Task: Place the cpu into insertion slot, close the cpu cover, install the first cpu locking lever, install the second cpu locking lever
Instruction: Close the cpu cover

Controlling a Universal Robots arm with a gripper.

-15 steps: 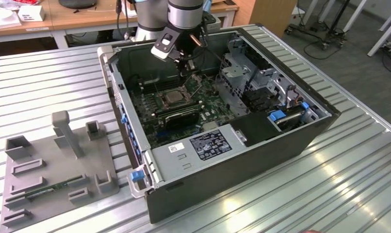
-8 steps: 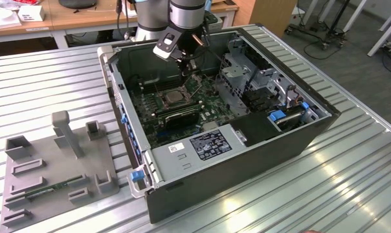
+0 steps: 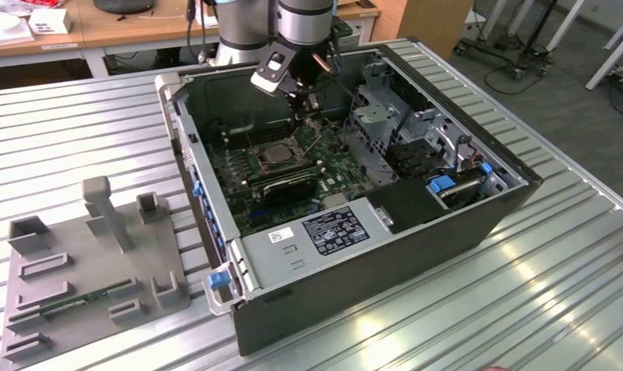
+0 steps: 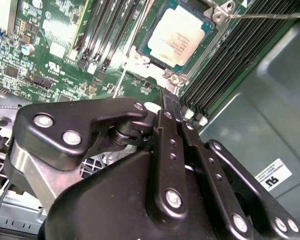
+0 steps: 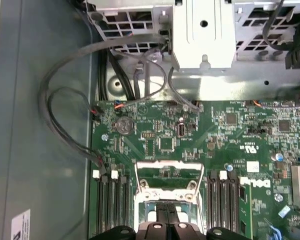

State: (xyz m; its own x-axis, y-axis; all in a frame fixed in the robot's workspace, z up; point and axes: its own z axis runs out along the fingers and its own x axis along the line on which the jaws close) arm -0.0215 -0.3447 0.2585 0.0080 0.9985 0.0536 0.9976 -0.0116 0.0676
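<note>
The black jaws of the gripper (image 4: 166, 97) are pressed together, and no gap or object is seen between them. In the second wrist view their tips hang just beside one edge of the insertion slot (image 4: 210, 42), the small square socket with a silvery metal rim in the green circuit board (image 4: 50, 55). The cpu (image 4: 182, 32), a flat square chip with a dull silver-tan top, lies already inside this slot, and its whole top is visible.

In the first wrist view the cpu cover (image 5: 167, 165), a thin silvery frame plate, seems tilted up from its hinge at the slot's edge, with green board showing through its cut-out centre. A thin metal lever rod (image 4: 265, 15) runs away from one corner of the slot. Long black memory slots (image 4: 235, 55) lie on both sides of the slot.

The slot sits in an open dark computer case (image 3: 394, 255) on the ribbed metal desk (image 3: 85, 131). A grey plastic holder tray (image 3: 95, 270) lies well apart from the slot, toward the exterior view's left.
</note>
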